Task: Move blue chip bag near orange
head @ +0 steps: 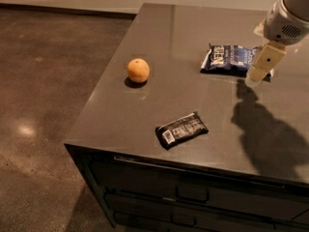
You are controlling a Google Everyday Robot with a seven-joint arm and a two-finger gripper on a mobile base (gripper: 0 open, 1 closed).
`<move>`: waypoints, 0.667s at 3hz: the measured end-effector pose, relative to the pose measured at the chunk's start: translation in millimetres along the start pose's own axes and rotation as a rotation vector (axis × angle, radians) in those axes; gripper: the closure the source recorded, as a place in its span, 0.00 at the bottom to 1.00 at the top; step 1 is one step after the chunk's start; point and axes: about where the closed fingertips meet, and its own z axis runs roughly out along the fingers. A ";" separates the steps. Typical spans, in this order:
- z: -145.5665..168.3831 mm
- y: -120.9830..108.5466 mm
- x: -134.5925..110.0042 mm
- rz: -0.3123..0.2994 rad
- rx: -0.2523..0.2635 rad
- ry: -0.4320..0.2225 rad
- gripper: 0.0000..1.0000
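Observation:
The blue chip bag (229,59) lies flat on the dark tabletop at the back right, with white lettering facing up. The orange (138,70) sits on the table to its left, well apart from the bag. My gripper (258,70) hangs from the white arm at the right edge of the view, well above the table at the bag's right end. One cream finger (263,62) shows; it covers part of that end of the bag.
A small black packet with a white barcode label (181,129) lies near the table's front edge (193,166). The table's left edge drops to a brown floor (43,105). Drawers with handles (192,197) run below the front edge.

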 end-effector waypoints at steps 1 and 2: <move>28.6 -40.1 6.6 0.049 0.014 -0.029 0.00; 53.5 -63.3 10.1 0.101 0.032 -0.062 0.00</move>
